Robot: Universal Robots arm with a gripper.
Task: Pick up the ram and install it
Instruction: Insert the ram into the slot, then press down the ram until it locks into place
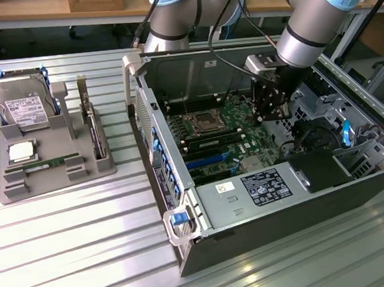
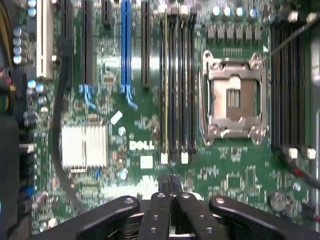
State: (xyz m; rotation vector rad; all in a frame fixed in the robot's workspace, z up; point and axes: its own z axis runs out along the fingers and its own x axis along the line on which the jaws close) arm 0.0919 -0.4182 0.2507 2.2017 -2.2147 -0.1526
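The gripper (image 1: 273, 107) has its fingers (image 2: 170, 182) pressed together with nothing between them, and it hangs over the green board (image 1: 221, 138) inside the open computer case (image 1: 268, 177) in the middle of the exterior view. The ram (image 1: 45, 165) lies far away at the left of the frame, in a grey holder (image 1: 54, 161) under a silver chip (image 1: 21, 151) and a hard drive (image 1: 21, 104). Everything sits on a shiny ribbed metal table (image 1: 74, 246), and wooden benches (image 1: 28, 9) run along the top of the frame
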